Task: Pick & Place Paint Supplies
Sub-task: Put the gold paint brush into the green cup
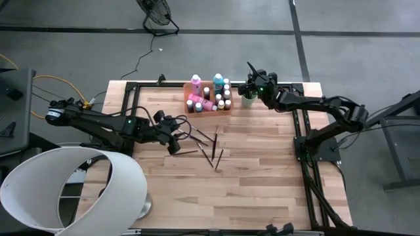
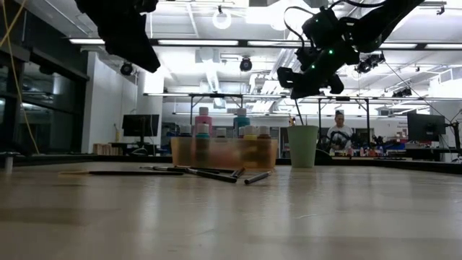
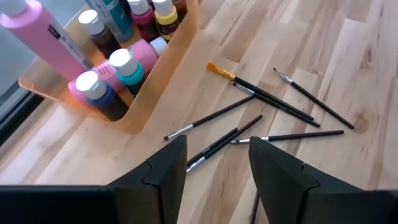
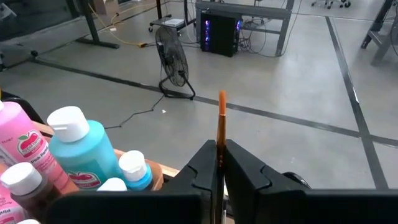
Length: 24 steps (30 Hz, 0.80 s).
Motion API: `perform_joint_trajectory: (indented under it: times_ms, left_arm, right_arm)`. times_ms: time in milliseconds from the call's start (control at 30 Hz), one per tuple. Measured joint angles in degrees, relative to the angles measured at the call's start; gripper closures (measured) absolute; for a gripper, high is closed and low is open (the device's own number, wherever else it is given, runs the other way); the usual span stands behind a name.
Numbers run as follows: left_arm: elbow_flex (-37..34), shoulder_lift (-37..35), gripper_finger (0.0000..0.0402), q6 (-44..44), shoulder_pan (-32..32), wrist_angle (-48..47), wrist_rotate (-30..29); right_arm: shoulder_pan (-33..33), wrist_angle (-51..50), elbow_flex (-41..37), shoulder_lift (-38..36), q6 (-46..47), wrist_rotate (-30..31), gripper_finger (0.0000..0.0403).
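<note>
The right gripper (image 1: 250, 83) hangs above the green cup (image 1: 248, 99) at about 1 o'clock on the table (image 1: 262, 190), its fingers pinched on a brush (image 4: 221, 124) standing upright between them. The left gripper (image 1: 176, 136) hovers at 9 o'clock, jaws apart and empty, beside loose brushes (image 1: 211, 149) at the centre. The bottles (image 1: 210, 95) sit in the tray (image 1: 186, 99) at 12 o'clock.

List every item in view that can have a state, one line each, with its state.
left gripper: open, empty, above the loose brushes.
right gripper: shut on a paintbrush, over the green cup.
paint bottles: capped, all but one upright in the orange tray.
loose paintbrushes: lying flat on the table.
</note>
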Motion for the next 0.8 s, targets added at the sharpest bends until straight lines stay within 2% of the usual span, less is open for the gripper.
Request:
perform_joint_trajectory:
  times_ms: [167,400,500,633,800]
  left_arm:
    - [0.0,0.0,0.0233,-4.3,0.0,-2.6,-0.2]
    - [0.0,0.0,0.0233,-8.6,0.0,-5.7,-0.4]
    - [0.0,0.0,0.0233,-10.4,0.0,-7.0,0.1]
    - [0.0,0.8,0.0233,-13.7,0.0,-11.7,4.4]
    - [-0.2,4.3,0.0233,-15.3,0.0,-17.1,11.8]
  right_arm:
    - [0.0,-0.3,0.0,0.0,0.0,0.0,0.0358]
    - [0.1,-0.3,0.0,0.0,-0.1,-2.2,0.0277]
    - [0.3,-0.7,0.0,-1.4,-0.2,-5.1,0.0247]
    - [0.6,-1.5,0.0,-5.6,-0.7,-10.7,0.0223]
    - [0.7,-2.2,0.1,-10.5,-4.1,-16.1,0.0218]
